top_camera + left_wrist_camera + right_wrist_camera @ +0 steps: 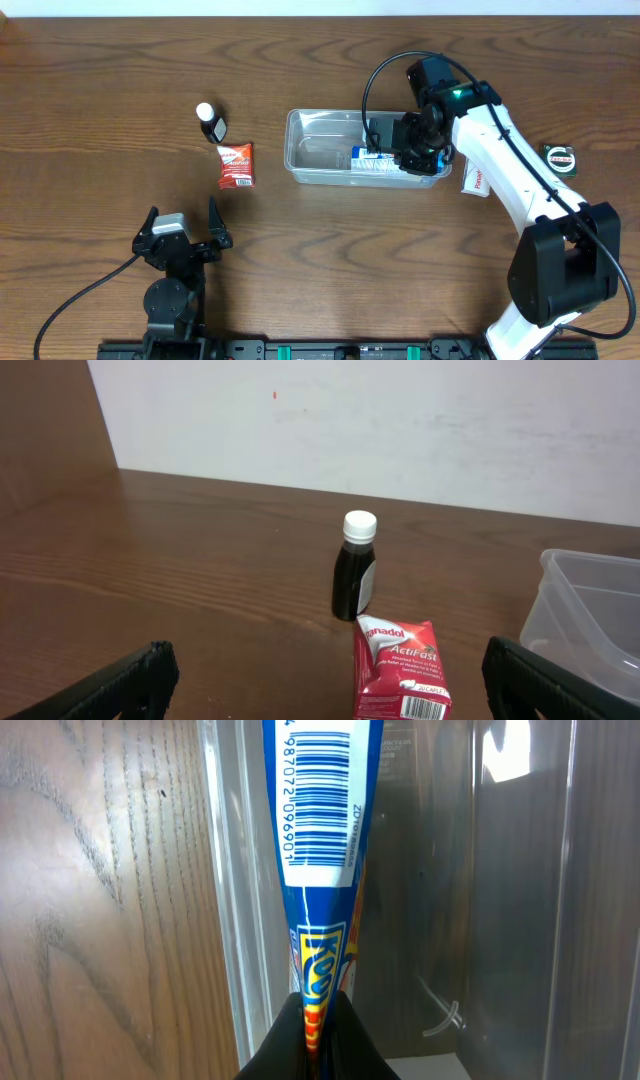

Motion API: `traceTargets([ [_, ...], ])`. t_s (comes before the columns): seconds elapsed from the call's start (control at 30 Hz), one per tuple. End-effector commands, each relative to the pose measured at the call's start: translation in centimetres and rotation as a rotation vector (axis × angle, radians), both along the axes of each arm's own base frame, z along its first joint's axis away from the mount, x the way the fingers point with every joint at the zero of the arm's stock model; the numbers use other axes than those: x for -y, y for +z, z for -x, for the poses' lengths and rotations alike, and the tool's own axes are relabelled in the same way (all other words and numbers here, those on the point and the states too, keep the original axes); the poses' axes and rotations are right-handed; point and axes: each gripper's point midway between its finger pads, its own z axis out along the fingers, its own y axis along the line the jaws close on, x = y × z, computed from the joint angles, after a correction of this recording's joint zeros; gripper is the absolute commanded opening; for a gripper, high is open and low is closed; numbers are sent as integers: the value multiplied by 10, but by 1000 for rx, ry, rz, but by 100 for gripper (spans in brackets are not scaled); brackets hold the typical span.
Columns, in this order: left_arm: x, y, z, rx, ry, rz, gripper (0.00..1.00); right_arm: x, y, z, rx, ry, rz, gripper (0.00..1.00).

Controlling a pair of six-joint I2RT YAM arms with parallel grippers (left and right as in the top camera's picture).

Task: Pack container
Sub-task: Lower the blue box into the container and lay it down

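Note:
The clear plastic container (325,150) sits mid-table. My right gripper (415,150) is over its right end, shut on a blue tube-like packet (372,160) that lies inside along the near wall. In the right wrist view the packet (320,820) with its barcode is pinched between my fingers (318,1030), with the container's wall (235,900) beside it. My left gripper (180,240) is open and empty near the front edge. A red Panadol packet (236,165) and a dark bottle with a white cap (211,122) lie left of the container; both show in the left wrist view, packet (400,670) and bottle (355,570).
A white and red box (475,180) lies right of the container, partly under my right arm. A small square dark and green item (563,158) sits at the far right. The container's corner (590,610) shows in the left wrist view.

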Motion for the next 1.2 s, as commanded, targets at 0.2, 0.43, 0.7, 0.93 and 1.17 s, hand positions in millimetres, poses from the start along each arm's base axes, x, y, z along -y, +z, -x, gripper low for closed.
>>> traceTargets([
  [0.2,-1,-17,0,-42,4,-13,98,-1,-8,4,-30,10,-15,4],
  [0.43,-1,-17,0,-42,4,-13,98,-2,-16,0,-32,11,-15,6],
  [0.7,-1,-17,0,-42,4,-13,98,-4,-17,-5,-14,11,-20,8],
  [0.93,-1,-17,0,-42,4,-13,98,-4,-17,-5,-15,10,-20,9],
  [1.17,-1,-17,0,-42,4,-13,98,-3,-18,-4,-21,6,-19,25],
])
